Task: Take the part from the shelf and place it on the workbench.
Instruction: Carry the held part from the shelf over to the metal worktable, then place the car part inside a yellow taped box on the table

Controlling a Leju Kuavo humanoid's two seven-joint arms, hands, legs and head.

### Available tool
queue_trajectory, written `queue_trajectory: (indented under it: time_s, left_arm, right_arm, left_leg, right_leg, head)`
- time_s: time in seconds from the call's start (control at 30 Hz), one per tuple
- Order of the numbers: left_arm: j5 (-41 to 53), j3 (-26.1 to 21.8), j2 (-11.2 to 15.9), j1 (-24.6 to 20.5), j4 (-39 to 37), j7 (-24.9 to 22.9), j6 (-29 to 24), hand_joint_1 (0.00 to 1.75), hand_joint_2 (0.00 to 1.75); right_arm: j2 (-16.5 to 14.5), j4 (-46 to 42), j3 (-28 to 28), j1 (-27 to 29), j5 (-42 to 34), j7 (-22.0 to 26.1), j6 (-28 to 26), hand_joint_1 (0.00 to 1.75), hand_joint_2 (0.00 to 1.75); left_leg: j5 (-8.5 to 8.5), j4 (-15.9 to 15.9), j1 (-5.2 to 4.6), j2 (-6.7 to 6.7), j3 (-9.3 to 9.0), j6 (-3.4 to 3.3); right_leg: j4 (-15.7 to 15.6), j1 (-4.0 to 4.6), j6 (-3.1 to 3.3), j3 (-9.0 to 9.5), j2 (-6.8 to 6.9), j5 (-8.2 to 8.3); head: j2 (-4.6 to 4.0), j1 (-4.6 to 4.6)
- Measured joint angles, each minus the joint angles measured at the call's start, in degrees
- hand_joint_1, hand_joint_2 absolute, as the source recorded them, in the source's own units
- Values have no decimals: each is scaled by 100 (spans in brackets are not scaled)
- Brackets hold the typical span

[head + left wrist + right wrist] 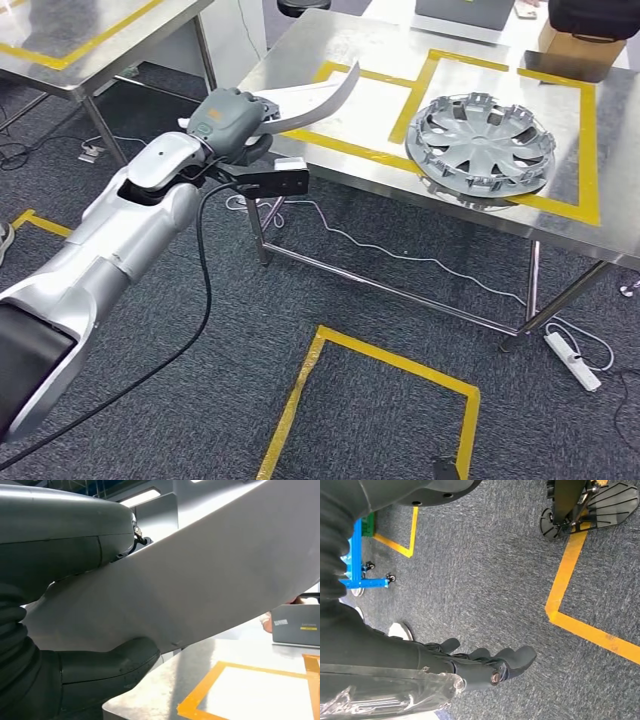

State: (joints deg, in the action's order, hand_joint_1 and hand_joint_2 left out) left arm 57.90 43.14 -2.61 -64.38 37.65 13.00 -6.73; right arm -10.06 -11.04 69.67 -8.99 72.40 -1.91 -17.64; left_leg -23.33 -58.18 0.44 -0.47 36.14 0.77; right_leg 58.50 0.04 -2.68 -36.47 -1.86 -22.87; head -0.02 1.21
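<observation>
Grey curved part point(321, 100) gripped in left hand point(226, 125), carried over surface point(362, 45) corner for setting down; right hand point(486, 665) hanging slack, holding nothing.

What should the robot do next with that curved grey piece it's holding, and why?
Probably carry it a little further over the workbench and lower it: the left hand grips the curved part above the bench's near corner, short of the yellow-taped box.

1. Silver hubcap point(481, 150) lies on yellow floor-style tape point(589, 140) marking.
2. White power strip point(572, 360) on grey carpet point(377, 300), cable trailing.
3. Blue wheeled frame point(357, 560) nearby.
4. Cardboard box point(573, 52) at rear.
</observation>
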Motion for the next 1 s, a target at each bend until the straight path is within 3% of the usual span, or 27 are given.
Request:
queue_trajectory:
  time_s: [0.1, 0.13, 0.17, 0.27, 0.3, 0.33, 0.43, 0.5, 0.57, 0.63, 0.7, 0.77, 0.8, 0.83, 0.9, 0.93, 1.0]
  left_arm:
    - [-10, 30, -4, -22, -8, 4, -1, 175, 175]
    - [-12, 37, -10, -41, -8, 4, -2, 175, 175]
    - [-13, 43, -17, -58, -9, 6, -3, 175, 175]
    - [-15, 64, -32, -72, -20, 7, -3, 175, 175]
    - [-16, 71, -36, -61, -27, 7, -3, 175, 175]
    - [-16, 77, -39, -51, -34, 7, -3, 175, 175]
    - [-16, 85, -43, -53, -45, 7, -3, 175, 175]
    - [-19, 85, -37, -65, -48, 7, -2, 175, 175]
    - [-24, 90, -33, -68, -50, 7, 1, 175, 175]
    - [-29, 94, -36, -73, -49, 7, 3, 175, 175]
    - [-31, 96, -37, -81, -50, 7, 6, 175, 175]
    - [-31, 102, -28, -74, -53, 7, 15, 175, 175]
    - [-31, 105, -22, -62, -57, 7, 21, 175, 175]
    - [-31, 109, -19, -52, -61, 7, 25, 175, 175]
    - [-31, 111, -18, -52, -64, 5, 28, 175, 175]
    - [-32, 111, -17, -61, -64, 3, 28, 175, 175]
    - [-34, 111, -16, -78, -64, -4, 30, 175, 175]
  right_arm:
    - [-9, -1, 2, -8, -8, 11, 17, 0, 175]
    - [-9, -1, 3, -12, -9, 13, 18, 0, 175]
    - [-8, -1, 3, -16, -9, 13, 19, 0, 175]
    - [-8, 0, 3, -10, -9, 14, 24, 0, 175]
    - [-8, 0, 3, -5, -9, 14, 24, 0, 175]
    - [-8, 0, 3, -2, -9, 14, 24, 0, 175]
    - [-28, 7, 5, -13, -5, 17, 30, 0, 175]
    - [-53, 16, 5, -35, 4, 14, 41, 0, 175]
    - [-56, 18, 5, -47, 13, 10, 47, 0, 175]
    - [-50, 12, 8, -36, 15, 6, 47, 0, 175]
    - [-48, 6, 11, -27, 15, 3, 44, 0, 175]
    - [-48, 5, 11, -26, 12, 2, 42, 0, 175]
    - [-48, 4, 11, -19, 10, 2, 42, 0, 175]
    - [-48, 4, 11, -11, 9, 1, 42, 0, 175]
    - [-48, 4, 11, 1, 10, -2, 42, 0, 175]
    - [-52, 5, 11, 2, 13, -3, 42, 0, 175]
    - [-62, 5, 11, -1, 22, -5, 41, 0, 175]
  left_leg:
    - [50, 113, 4, 7, -53, -88]
    - [82, 178, 20, 15, -87, -106]
    - [108, 232, 38, 25, -119, -116]
    - [108, 254, 53, 52, -136, -112]
    - [100, 253, 64, 68, -138, -93]
    - [89, 245, 85, 88, -142, -62]
    - [-4, 137, 139, 165, -142, 108]
    - [-60, 64, 114, 215, -132, 203]
    - [-79, 65, 117, 286, -155, 240]
    - [-184, -17, 148, 306, -153, 265]
    - [-485, -537, 141, 212, 82, 261]
    - [-802, -1343, 100, 123, 510, 226]
    - [-845, -1599, 79, 101, 671, 197]
    - [-772, -1645, 58, 83, 735, 155]
    - [-375, -1140, 13, -30, 553, 41]
    - [-184, -758, -3, -199, 383, -27]
    - [-9, -186, -5, -485, 120, -69]
  right_leg:
    - [-52, -14, -62, 6, 11, 14]
    - [32, -15, -77, -42, 30, -47]
    - [246, -21, -91, -147, 54, -169]
    - [1328, -78, -152, -684, 109, -636]
    - [1506, -102, -180, -783, 121, -656]
    - [1454, -128, -213, -771, 138, -564]
    - [432, -208, -337, -278, 358, -56]
    - [146, -219, -265, -138, 416, 5]
    - [202, -204, -103, -177, 282, -21]
    - [218, -192, -12, -184, 165, -30]
    - [214, -189, 48, -171, 60, -32]
    - [212, -174, 81, -169, -56, -34]
    - [212, -162, 90, -168, -123, -35]
    - [212, -149, 96, -167, -193, -35]
    - [212, -131, 95, -165, -337, -30]
    - [213, -129, 87, -171, -401, -27]
    - [214, -137, 47, -197, -516, -17]
  head:
    - [-1, -1]
    - [-1, 2]
    - [-1, 7]
    - [-1, 7]
    - [-1, 6]
    - [-1, 6]
    - [-1, 25]
    - [-1, 27]
    - [-1, 2]
    - [-1, -22]
    - [-1, -49]
    - [0, -63]
    - [0, -69]
    - [0, -70]
    - [-1, -72]
    - [-1, -70]
    - [-1, -64]
